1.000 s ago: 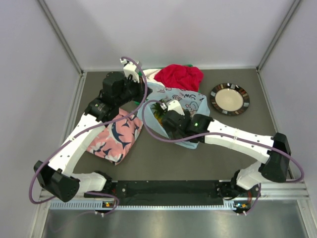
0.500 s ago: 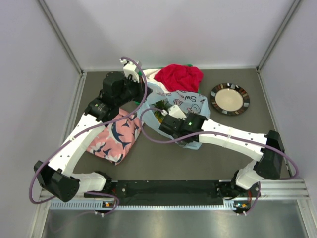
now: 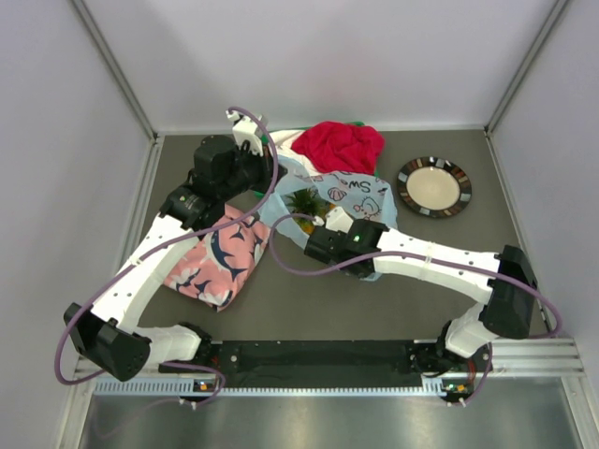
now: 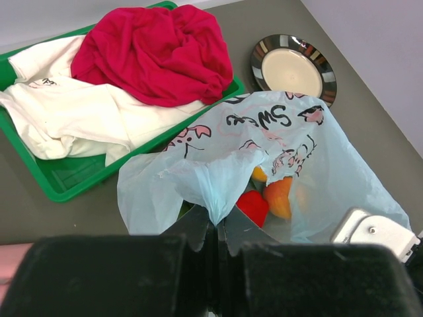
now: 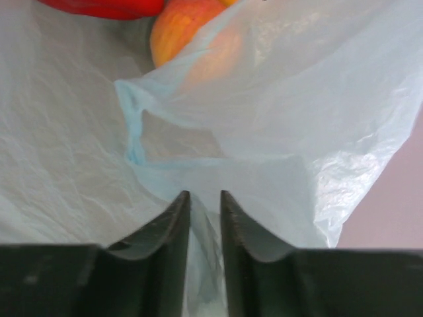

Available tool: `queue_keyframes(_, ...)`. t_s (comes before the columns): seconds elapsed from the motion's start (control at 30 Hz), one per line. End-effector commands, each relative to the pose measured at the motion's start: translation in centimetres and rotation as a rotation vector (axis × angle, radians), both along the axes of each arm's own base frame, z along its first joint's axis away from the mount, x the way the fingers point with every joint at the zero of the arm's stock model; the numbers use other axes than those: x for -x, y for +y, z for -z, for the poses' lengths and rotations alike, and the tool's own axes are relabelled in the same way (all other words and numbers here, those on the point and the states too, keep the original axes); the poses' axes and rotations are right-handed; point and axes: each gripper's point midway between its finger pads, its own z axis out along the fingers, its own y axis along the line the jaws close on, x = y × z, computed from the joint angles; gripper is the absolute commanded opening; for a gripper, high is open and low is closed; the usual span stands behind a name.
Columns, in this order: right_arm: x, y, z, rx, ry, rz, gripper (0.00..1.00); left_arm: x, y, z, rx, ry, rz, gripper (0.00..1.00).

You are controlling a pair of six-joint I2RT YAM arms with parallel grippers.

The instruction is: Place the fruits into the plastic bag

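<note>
On the dark table [image 3: 309,299] we see the light-blue plastic bag [image 4: 264,148] lying near the middle, its printed side up and its mouth turned toward seven o'clock in the overhead view. Our left gripper [image 4: 216,236] has its fingers pressed together on a bunched piece of the bag's rim, lifting that edge so the mouth gapes. Our right gripper [image 5: 205,198] pinches the thin film at the bag's six o'clock edge, the fingers almost touching with plastic between them and a handle loop [image 5: 142,132] just beyond. Inside the bag, through the opening, we make out the red pepper-like fruit [image 4: 253,206] touching the peach [image 4: 279,197] at its three o'clock, and a sliver of yellow fruit [image 4: 259,175] just behind them. From above, the pineapple [image 3: 304,201] shows its green crown in the bag's mouth. A green tray [image 4: 59,181] with a red cloth [image 4: 155,53] and a white cloth [image 4: 66,112] sits at the bag's twelve o'clock, a plate [image 3: 433,187] at three o'clock, and a pink shark-print cloth [image 3: 220,254] at eight o'clock.
</note>
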Motion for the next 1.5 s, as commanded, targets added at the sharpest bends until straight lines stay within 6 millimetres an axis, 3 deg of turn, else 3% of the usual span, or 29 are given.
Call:
queue_keyframes(0.0, -0.7, -0.3, -3.2, -0.055, -0.119, 0.049, 0.18, -0.4, 0.2, -1.4, 0.010, -0.058, -0.014, 0.00)
queue_keyframes(0.1, -1.8, 0.0, -4.7, -0.148, -0.185, 0.091, 0.00, -0.6, 0.2, -1.2, 0.003, -0.057, -0.019, 0.00)
queue_keyframes(0.2, -2.8, -0.3, -5.8, -0.281, -0.206, 0.126, 0.00, -0.7, 0.4, -1.2, -0.003, -0.057, -0.027, 0.00)
queue_keyframes(0.23, -3.8, 0.7, -6.6, -0.362, -0.234, 0.115, 0.00, -0.7, 0.5, -1.3, -0.004, -0.061, -0.029, 0.00)
queue_keyframes(0.3, -4.6, 0.4, -8.4, -0.493, -0.255, 0.111, 0.00, -0.9, 0.7, -1.4, -0.010, -0.069, -0.044, 0.00)
queue_keyframes(0.4, -5.9, 0.3, -13.4, -0.716, -0.349, 0.092, 0.00, -1.2, 1.0, -2.0, -0.008, -0.067, -0.071, 0.00)
queue_keyframes(0.47, -6.1, 0.2, -17.9, -0.872, -0.435, 0.052, 0.00, -0.9, 0.8, -2.4, 0.009, -0.041, -0.065, 0.00)
queue_keyframes(0.5, -6.4, -0.7, -19.4, -0.897, -0.477, 0.044, 0.00, -0.8, 0.6, -4.0, 0.031, -0.056, -0.060, 0.00)
queue_keyframes(0.57, -6.6, -1.1, -23.3, -0.984, -0.560, 0.009, 0.00, -0.5, 0.7, -5.1, 0.047, -0.037, -0.070, 0.00)
queue_keyframes(0.6, -6.6, -2.0, -24.8, -0.991, -0.605, 0.002, 0.00, -0.6, 0.6, -7.6, 0.070, -0.068, -0.070, 0.00)
queue_keyframes(0.67, -6.4, -2.6, -28.0, -1.024, -0.670, -0.020, 0.00, -0.5, 0.4, -9.3, 0.074, -0.066, -0.063, 0.00)
queue_keyframes(0.7, -6.6, -2.8, -28.7, -1.016, -0.687, -0.031, 0.00, -0.4, 0.3, -11.3, 0.081, -0.079, -0.062, 0.00)
queue_keyframes(0.73, -6.5, -2.9, -29.6, -1.028, -0.703, -0.041, 0.00, -0.1, 0.0, -12.0, 0.084, -0.081, -0.048, 0.00)
queue_keyframes(0.8, -6.8, -2.9, -29.6, -1.016, -0.711, -0.044, 0.00, 0.0, -0.4, -13.8, 0.102, -0.090, -0.028, 0.00)
queue_keyframes(0.87, -7.3, -3.2, -28.4, -0.996, -0.700, -0.023, 0.00, 0.3, -0.9, -14.0, 0.114, -0.081, 0.003, 0.00)
queue_keyframes(0.93, -7.6, -3.8, -27.5, -1.002, -0.703, 0.003, 0.00, 0.0, -1.5, -12.7, 0.102, -0.043, 0.019, 0.00)
queue_keyframes(0.97, -7.8, -3.7, -25.6, -0.981, -0.677, 0.015, 0.00, 0.1, -1.8, -11.9, 0.094, -0.022, 0.037, 0.00)
queue_keyframes(1.17, -7.8, -5.1, -20.7, -0.981, -0.678, 0.125, 0.00, -0.3, -2.1, -4.7, 0.014, 0.113, 0.037, 0.00)
queue_keyframes(1.23, -7.7, -5.3, -20.3, -1.035, -0.705, 0.158, 0.00, -0.4, -1.7, -3.5, -0.002, 0.125, 0.016, 0.00)
queue_keyframes(1.27, -7.7, -5.4, -18.6, -1.025, -0.691, 0.177, 0.00, -0.2, -1.4, -2.7, -0.015, 0.133, 0.007, 0.00)
queue_keyframes(1.47, -7.1, -6.3, -18.1, -1.084, -0.733, 0.215, 0.00, 0.0, 0.0, -2.0, -0.047, 0.119, -0.046, 0.00)
